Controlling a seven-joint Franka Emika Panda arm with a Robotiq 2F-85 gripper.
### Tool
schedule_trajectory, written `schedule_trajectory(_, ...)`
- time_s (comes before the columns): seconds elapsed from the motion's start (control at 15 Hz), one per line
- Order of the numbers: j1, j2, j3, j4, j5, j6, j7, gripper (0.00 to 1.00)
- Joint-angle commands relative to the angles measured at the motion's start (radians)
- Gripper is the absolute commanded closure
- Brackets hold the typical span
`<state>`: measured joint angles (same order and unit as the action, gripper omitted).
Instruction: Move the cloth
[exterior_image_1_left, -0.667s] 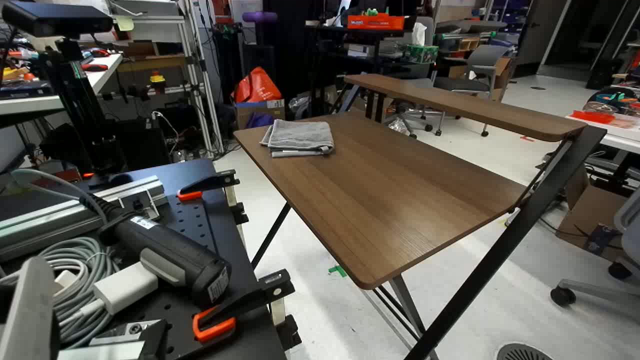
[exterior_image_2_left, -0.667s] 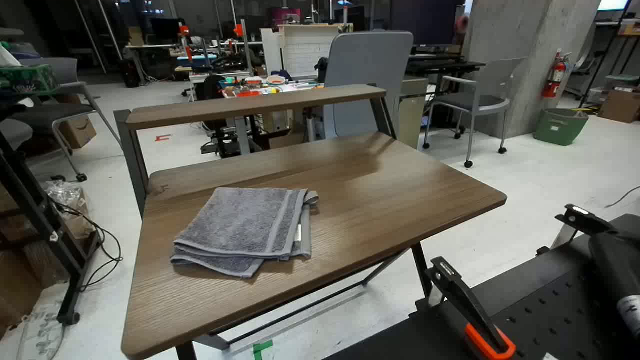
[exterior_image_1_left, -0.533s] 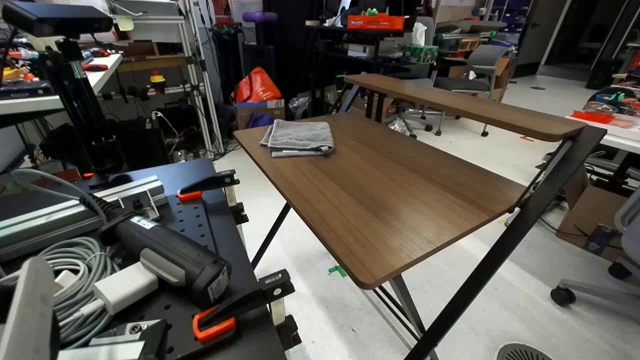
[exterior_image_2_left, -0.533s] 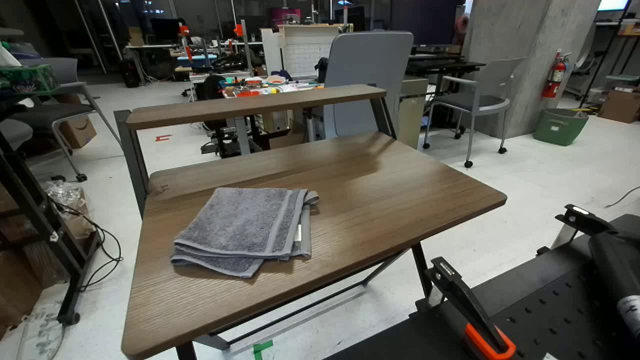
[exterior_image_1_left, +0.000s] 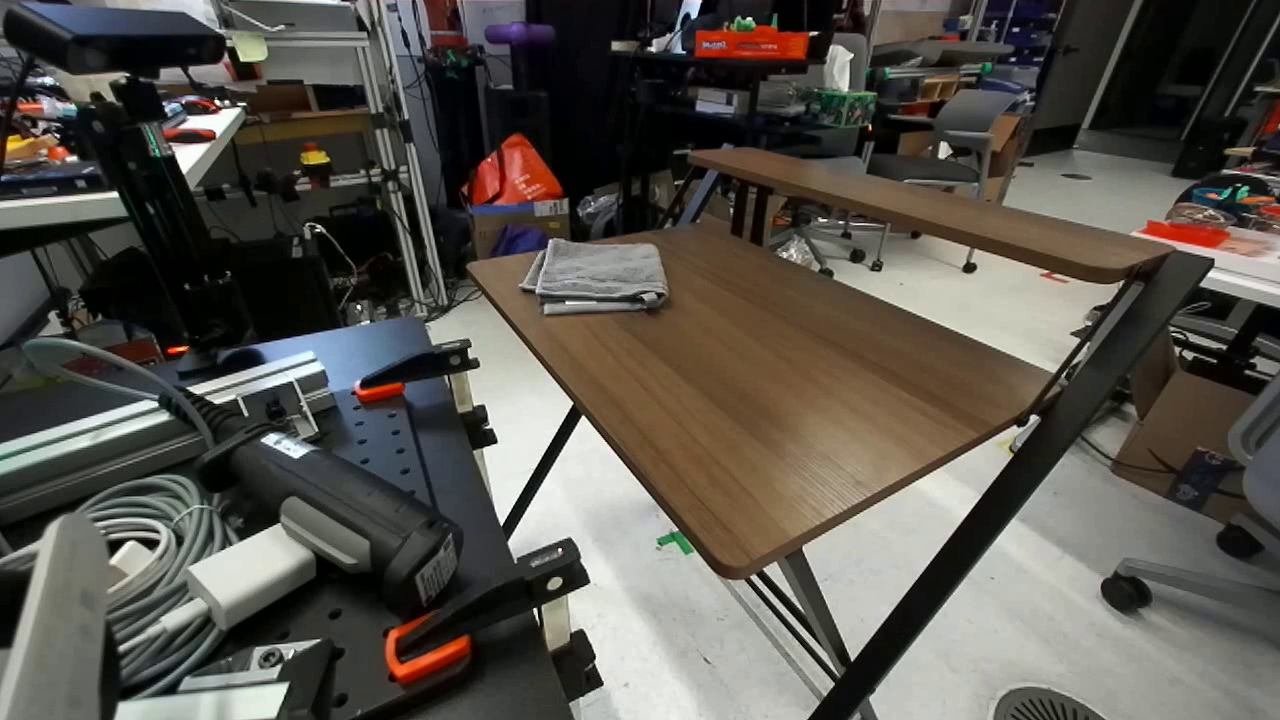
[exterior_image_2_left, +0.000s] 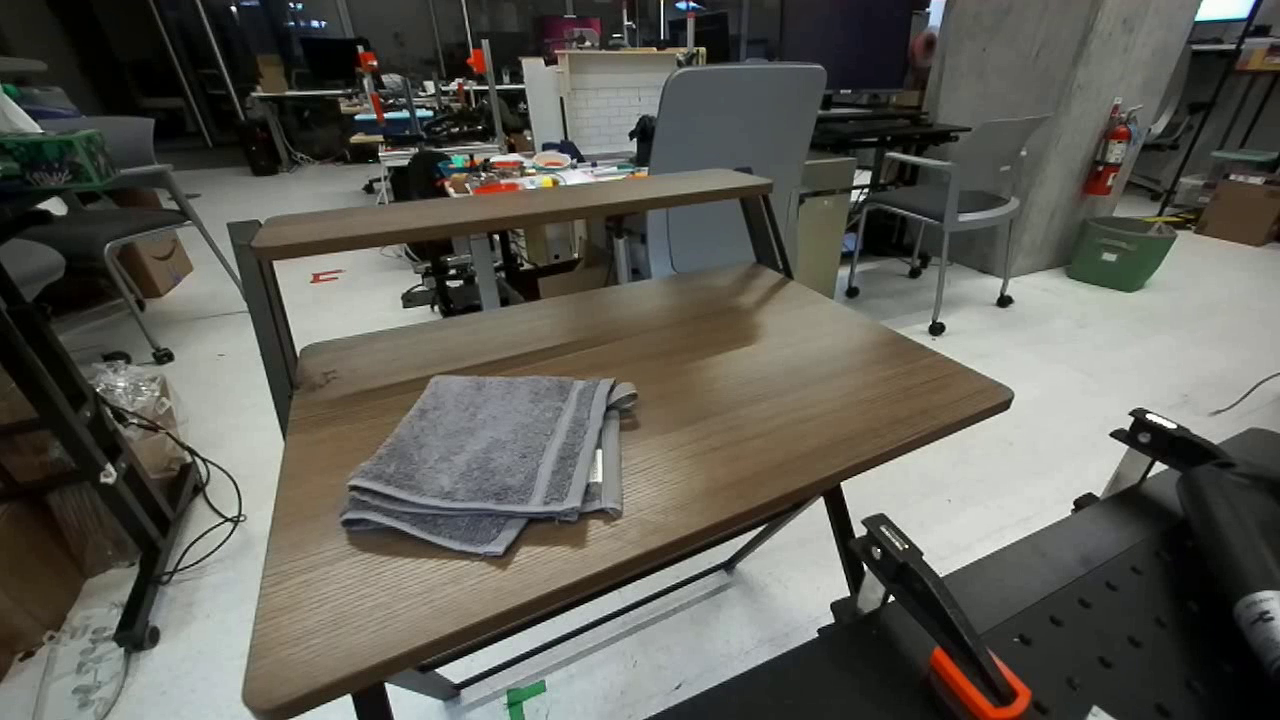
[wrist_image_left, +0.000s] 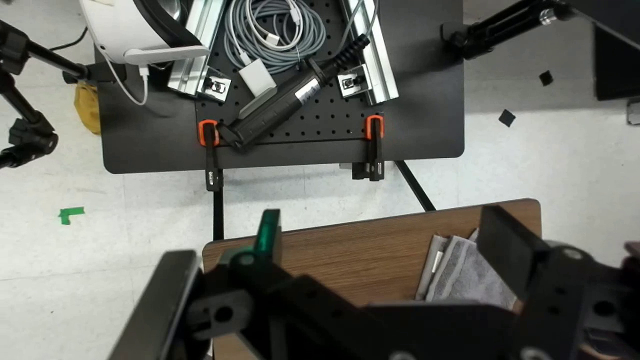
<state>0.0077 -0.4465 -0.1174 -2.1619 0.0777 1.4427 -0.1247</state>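
Note:
The cloth is a folded grey towel with paler stripes and a small white label. It lies flat on the brown wooden desk in both exterior views (exterior_image_1_left: 600, 272) (exterior_image_2_left: 485, 445), near one end of the top. In the wrist view the cloth (wrist_image_left: 467, 275) is partly hidden behind a finger and the gripper body. My gripper (wrist_image_left: 386, 231) shows only in the wrist view. Its fingers are wide apart with nothing between them, above the desk and apart from the cloth. The arm and gripper are out of both exterior views. The desk (exterior_image_2_left: 800, 370) carries a raised shelf (exterior_image_2_left: 520, 210).
A black table (wrist_image_left: 420, 130) stands beside the desk across a gap of floor. It holds a black handheld tool (wrist_image_left: 280, 107), coiled cables (wrist_image_left: 315, 30), metal rails (wrist_image_left: 382, 65) and orange-tipped clamps (wrist_image_left: 375, 145). A camera stand (exterior_image_1_left: 165, 190) rises at its far end.

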Motion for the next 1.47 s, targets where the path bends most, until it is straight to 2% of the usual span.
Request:
schedule_trajectory(0.0,0.007,0.088,0.088,-0.028,-0.01,0.109,0.073,0.0)
schedule_trajectory(0.33,0.052,0.253,0.182,-0.056,0.014,0.292,0.151,0.0)
schedule_trajectory(0.73,0.121,0.508,0.26,-0.018,0.001,0.518,0.259,0.0)
schedule_trajectory(1.4,0.236,0.864,0.28,0.108,0.008,0.946,0.44,0.0)
